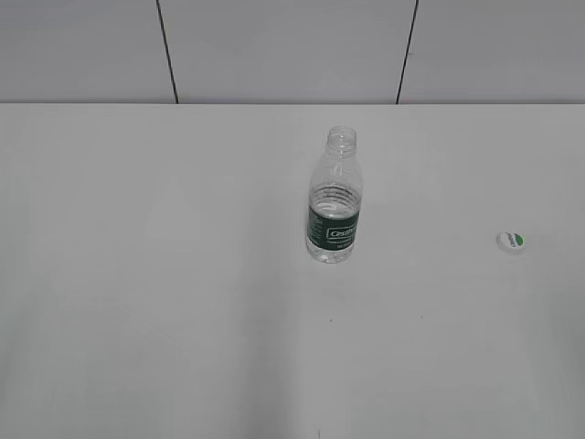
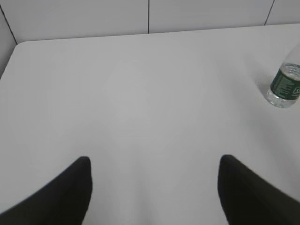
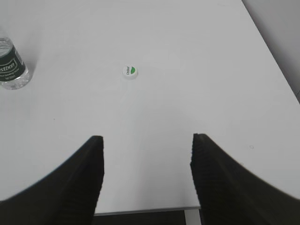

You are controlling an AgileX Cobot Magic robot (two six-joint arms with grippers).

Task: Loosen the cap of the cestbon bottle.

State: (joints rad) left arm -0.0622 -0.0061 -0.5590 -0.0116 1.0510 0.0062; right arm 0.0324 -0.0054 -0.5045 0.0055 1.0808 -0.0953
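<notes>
Cestbon bottle (image 1: 334, 206) upright on the white tabletop (image 1: 164, 293), neck open and uncapped, a little water visible in its lower part behind the dark green label band with white boxed lettering. Cap (image 1: 511, 240) lies flat on the tabletop well apart from the bottle, to the bottle's right in the exterior view and about level with the bottle's base, its green leaf-like mark facing up; nothing touches it.

Left wrist view: left pincer (image 2: 154, 187) spread wide and holding nothing, its two dark fingers (image 2: 61, 197) framing bare tabletop; the bottle stands far off toward the upper right edge of that view, only its lower body and label showing.

Right wrist view: right pincer (image 3: 146, 178) also spread wide and holding nothing, ribbed inner faces of its fingers (image 3: 89, 178) visible. The cap lies ahead of this pincer, clear of both fingers, with the bottle further to the cap's left at the edge of the view. Neither arm appears in the exterior view.
</notes>
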